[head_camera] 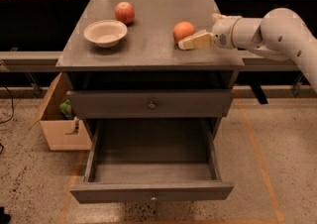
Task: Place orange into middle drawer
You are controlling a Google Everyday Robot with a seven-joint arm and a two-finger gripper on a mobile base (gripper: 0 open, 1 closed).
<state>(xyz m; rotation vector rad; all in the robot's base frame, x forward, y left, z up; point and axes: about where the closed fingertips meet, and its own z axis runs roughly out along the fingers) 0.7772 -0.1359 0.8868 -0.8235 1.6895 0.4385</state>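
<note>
Orange (184, 30) on cabinet top (148, 52), right side; gripper (191, 42) against fruit's near side, open; risk: off-centre contact rolls fruit off cabinet's right edge; middle drawer (151, 191) pulled open below top; bowl (105, 32), apple (125, 12) at cabinet's left; cardboard box (57, 129) on speckled floor (277, 168) left of cabinet.

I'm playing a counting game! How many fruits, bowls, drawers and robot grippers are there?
Fruit: 2, the orange and the apple.
Bowls: 1, the bowl.
Drawers: 2, the middle drawer open, the upper drawer shut.
Grippers: 1, the gripper beside the orange.
Total: 6.
</note>
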